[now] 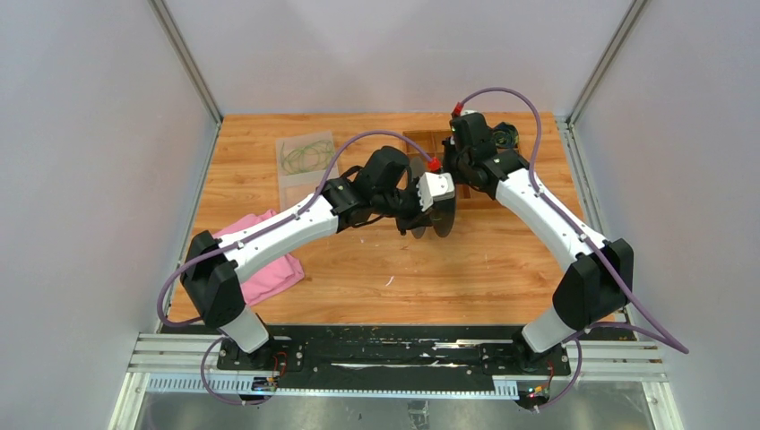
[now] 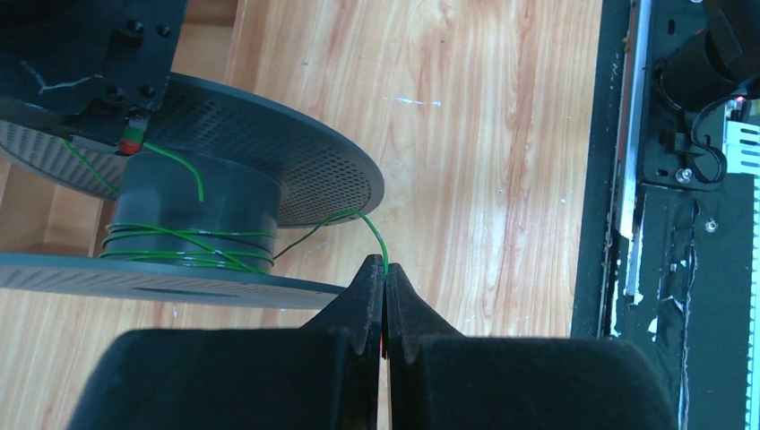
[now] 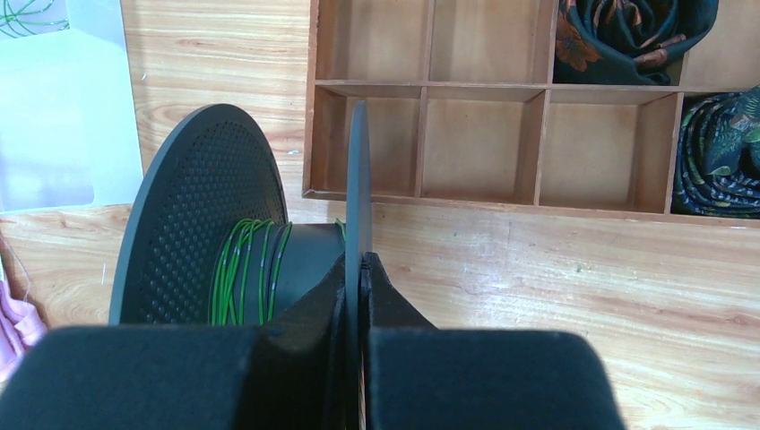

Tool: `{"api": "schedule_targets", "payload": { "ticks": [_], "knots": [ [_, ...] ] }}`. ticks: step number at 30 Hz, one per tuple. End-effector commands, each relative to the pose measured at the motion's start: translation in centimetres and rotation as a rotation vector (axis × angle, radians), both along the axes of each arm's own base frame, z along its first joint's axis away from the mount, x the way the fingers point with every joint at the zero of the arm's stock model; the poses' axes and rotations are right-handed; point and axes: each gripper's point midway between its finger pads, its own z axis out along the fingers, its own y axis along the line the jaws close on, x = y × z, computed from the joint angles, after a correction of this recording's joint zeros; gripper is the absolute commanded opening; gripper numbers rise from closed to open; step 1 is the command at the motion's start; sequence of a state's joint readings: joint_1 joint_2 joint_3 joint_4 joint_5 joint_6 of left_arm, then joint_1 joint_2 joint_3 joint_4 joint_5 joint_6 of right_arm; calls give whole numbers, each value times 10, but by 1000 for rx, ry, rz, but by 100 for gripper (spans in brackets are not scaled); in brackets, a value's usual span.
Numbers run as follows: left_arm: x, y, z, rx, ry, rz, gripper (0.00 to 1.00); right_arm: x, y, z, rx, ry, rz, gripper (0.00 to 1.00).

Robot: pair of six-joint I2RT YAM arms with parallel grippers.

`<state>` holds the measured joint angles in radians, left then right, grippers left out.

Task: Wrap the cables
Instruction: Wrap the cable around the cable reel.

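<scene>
Left jaws are pinched fully together on the cable (image 2: 378, 242), a fine green wire. In my left wrist view it runs from their tips toward 10 o'clock onto the hub of the black spool (image 2: 269, 152), where a few loose turns sit. My right jaws are clamped shut on the rim of one spool flange, and the spool stands on edge over the middle of the desk (image 1: 376, 278). From overhead I see a clear bag (image 1: 305, 159) holding more coiled green wire at 10 o'clock from the spool. A pink cloth (image 1: 269, 264) lies at 8 o'clock and a compartmented wooden tray (image 3: 502, 107) at 12 o'clock.
</scene>
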<state>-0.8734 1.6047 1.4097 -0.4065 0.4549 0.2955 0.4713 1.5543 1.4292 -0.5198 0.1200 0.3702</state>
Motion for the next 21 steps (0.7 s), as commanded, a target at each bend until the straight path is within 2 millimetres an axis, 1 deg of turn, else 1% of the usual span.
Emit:
{"api": "schedule_targets", "payload": {
  "ticks": [1,7,13,16,21],
  "knots": [
    [9,-8,22,-44,-35,49,0,2,16,21,31,-83,33,1],
    [17,-7,28,-59,-69,79,0,-1,24,18,9,-92,59,1],
    [18,-6,44,-85,-118,69,0,-2,35,15,-32,-107,137,1],
    [20,-2,42,-78,-146,81,0,-5,42,11,-50,-109,191,1],
    [26,5,36,-41,-194,90,1,-13,53,-4,-49,-81,272,1]
  ]
}}
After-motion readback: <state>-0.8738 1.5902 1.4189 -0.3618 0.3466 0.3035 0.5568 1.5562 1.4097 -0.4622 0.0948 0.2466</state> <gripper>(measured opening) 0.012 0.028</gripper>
